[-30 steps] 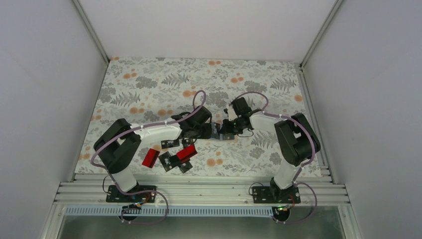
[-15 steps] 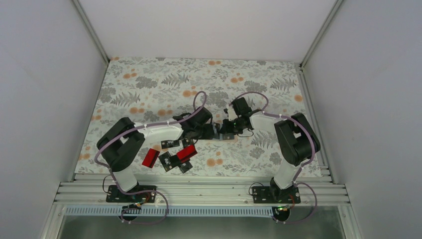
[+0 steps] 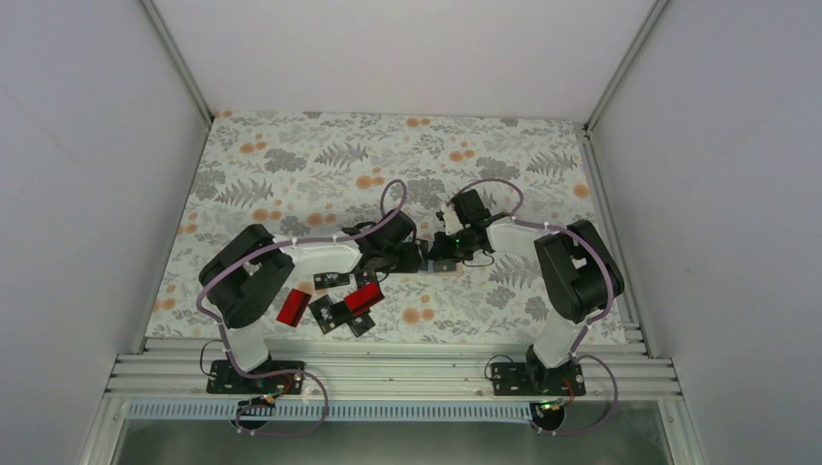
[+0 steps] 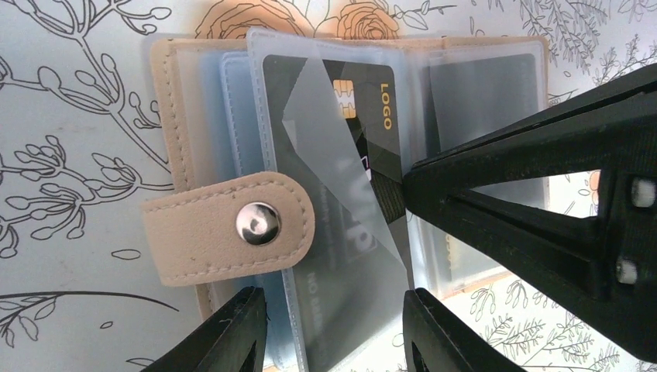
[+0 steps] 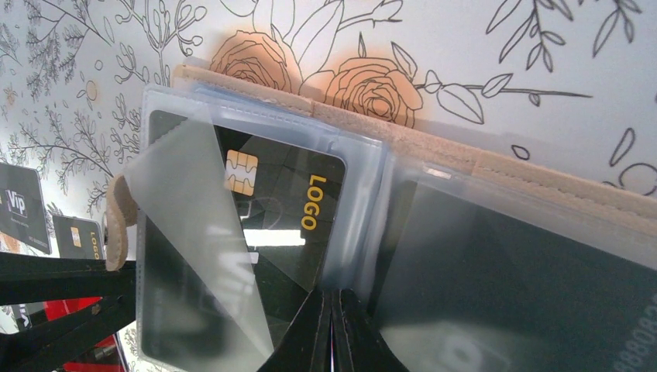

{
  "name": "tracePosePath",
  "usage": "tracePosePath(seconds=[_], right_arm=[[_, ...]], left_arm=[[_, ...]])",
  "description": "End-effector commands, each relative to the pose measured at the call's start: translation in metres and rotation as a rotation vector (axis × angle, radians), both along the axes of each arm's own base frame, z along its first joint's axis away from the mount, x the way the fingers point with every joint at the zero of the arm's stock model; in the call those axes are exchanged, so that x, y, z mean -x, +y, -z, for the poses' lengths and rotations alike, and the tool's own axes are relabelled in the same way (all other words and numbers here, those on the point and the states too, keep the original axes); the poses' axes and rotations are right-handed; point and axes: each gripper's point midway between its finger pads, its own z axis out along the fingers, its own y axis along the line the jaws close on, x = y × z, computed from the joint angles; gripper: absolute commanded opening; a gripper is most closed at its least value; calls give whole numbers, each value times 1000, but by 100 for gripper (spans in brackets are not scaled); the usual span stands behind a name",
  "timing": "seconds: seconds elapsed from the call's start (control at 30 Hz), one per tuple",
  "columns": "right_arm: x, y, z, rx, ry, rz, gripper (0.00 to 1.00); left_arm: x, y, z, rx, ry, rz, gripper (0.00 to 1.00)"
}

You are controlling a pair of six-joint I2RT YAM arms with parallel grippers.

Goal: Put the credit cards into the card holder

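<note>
The card holder (image 4: 209, 232) lies open on the table, tan outside with a snap strap and clear pockets. A black card (image 4: 372, 93) marked LOGO sits in one pocket; it also shows in the right wrist view (image 5: 287, 194). My left gripper (image 4: 335, 341) is open, its fingers astride the near edge of that pocket. My right gripper (image 5: 333, 341) is shut, its tip pressed on the fold between the pockets; it also shows in the left wrist view (image 4: 408, 186). In the top view both grippers (image 3: 412, 257) (image 3: 438, 254) meet mid-table and hide the holder. Loose cards lie near the left arm: two red (image 3: 293, 306) (image 3: 363, 298) and several black (image 3: 331, 279).
The floral tablecloth (image 3: 291, 165) covers the table. White walls enclose it on three sides, with metal rails (image 3: 388, 368) along the near edge. A black Vip card (image 5: 19, 205) lies just left of the holder.
My left arm has reached a little further right towards the holder. The right arm and the loose cards have not moved.
</note>
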Motion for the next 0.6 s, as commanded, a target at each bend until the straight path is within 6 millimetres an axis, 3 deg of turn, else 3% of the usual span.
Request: tracePosePath(seconds=[0.0,0.57], right_arm=[[11,-12,26,69,43,8,4],[8,-7,9,34,31,13,4]], left_arm=[[0,-7,2,30,3,4,45],[-9,-23,-11,30,-30,33,42]])
